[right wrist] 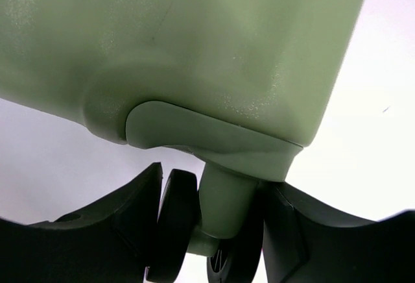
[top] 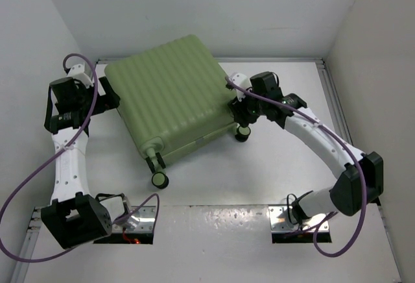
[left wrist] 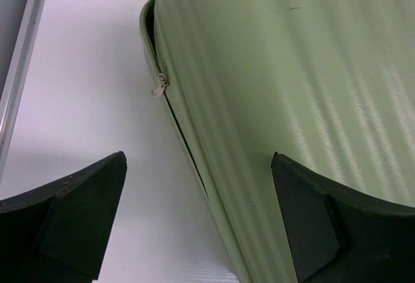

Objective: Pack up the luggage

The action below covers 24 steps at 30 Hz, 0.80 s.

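Observation:
The luggage point(top: 172, 98), a light-green ribbed hard-shell suitcase, lies flat and closed on the white table. My left gripper point(top: 109, 98) is open at its left side. In the left wrist view the gripper point(left wrist: 198, 221) straddles the shell's edge point(left wrist: 292, 69): one finger is over the table, the other over the ribs. A zipper pull point(left wrist: 159, 85) hangs at the seam. My right gripper point(top: 241, 119) is at the suitcase's right corner. In the right wrist view the gripper point(right wrist: 214, 231) is shut on the black twin wheel point(right wrist: 178, 224) and its green stem, under the shell point(right wrist: 194, 49).
Another wheel point(top: 159, 179) sticks out at the suitcase's near corner. White walls enclose the table on the left, back and right. A metal rail point(left wrist: 19, 69) runs along the left edge. Bare tabletop point(top: 259, 172) lies between the suitcase and the arm bases.

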### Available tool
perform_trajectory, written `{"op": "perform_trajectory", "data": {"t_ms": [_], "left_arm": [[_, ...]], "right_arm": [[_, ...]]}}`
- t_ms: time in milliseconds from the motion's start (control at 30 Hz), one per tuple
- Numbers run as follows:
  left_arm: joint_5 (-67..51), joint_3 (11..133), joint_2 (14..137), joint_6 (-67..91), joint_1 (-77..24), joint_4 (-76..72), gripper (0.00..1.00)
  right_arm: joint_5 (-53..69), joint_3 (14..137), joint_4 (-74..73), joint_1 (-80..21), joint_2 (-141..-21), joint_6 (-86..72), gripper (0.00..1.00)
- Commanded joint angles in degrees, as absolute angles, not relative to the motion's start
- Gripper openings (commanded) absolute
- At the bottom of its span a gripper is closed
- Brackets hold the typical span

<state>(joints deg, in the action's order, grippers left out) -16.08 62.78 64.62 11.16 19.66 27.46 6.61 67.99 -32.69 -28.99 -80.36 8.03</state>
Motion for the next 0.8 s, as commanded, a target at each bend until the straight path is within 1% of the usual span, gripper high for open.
{"op": "perform_trajectory", "data": {"t_ms": [0, 100, 200, 233, 333, 367, 400, 500, 533, 600, 733, 767], "left_arm": [[-18.63, 62.23, 60.57, 10.55, 20.13, 25.58, 0.99], [-19.34, 61.70, 58.37, 9.40, 20.13, 25.58, 0.99], [-19.34, 61.17, 56.69, 6.86, 20.13, 28.38, 0.99], [-19.34, 61.95, 55.99, 4.85, 20.13, 31.35, 0.99], [-11.99, 62.49, 54.76, 4.65, 20.13, 38.38, 0.99], [-5.78, 61.97, 53.45, 5.35, 20.74, 39.54, 0.99], [-2.84, 60.92, 52.39, 6.75, 20.74, 40.25, 0.99], [2.44, 55.65, 50.80, 10.97, 22.32, 40.25, 0.94], [3.68, 56.33, 52.72, 12.38, 22.32, 41.12, 0.94], [2.47, 56.34, 55.97, 14.06, 23.02, 41.13, 0.91], [-4.64, 56.59, 66.42, 14.77, 28.29, 39.11, 0.89], [-6.40, 58.17, 71.32, 15.98, 29.08, 37.81, 0.89]], "right_arm": [[8.17, 72.95, -22.33, -28.74, -81.82, 14.50, 0.00], [6.77, 71.11, -17.33, -28.57, -82.18, 15.38, 0.00], [7.29, 71.55, -17.31, -28.83, -84.10, 14.68, 0.00], [7.38, 71.37, -17.66, -28.74, -84.98, 14.42, 0.00], [7.82, 67.95, -15.74, -29.00, -86.13, 13.36, 0.00], [7.74, 66.29, -14.17, -29.09, -86.48, 13.19, 0.00], [7.82, 65.23, -12.50, -29.44, -86.75, 12.75, 0.00], [7.65, 64.16, -10.90, -29.53, -88.33, 11.69, 0.00], [7.47, 64.07, -10.55, -29.62, -89.03, 11.43, 0.00], [7.82, 64.42, -10.46, -29.62, -88.95, 10.99, 0.00], [8.26, 65.30, -11.16, -29.44, -89.56, 10.99, 0.00], [8.35, 65.56, -11.34, -29.27, -89.65, 10.73, 0.00]]}}
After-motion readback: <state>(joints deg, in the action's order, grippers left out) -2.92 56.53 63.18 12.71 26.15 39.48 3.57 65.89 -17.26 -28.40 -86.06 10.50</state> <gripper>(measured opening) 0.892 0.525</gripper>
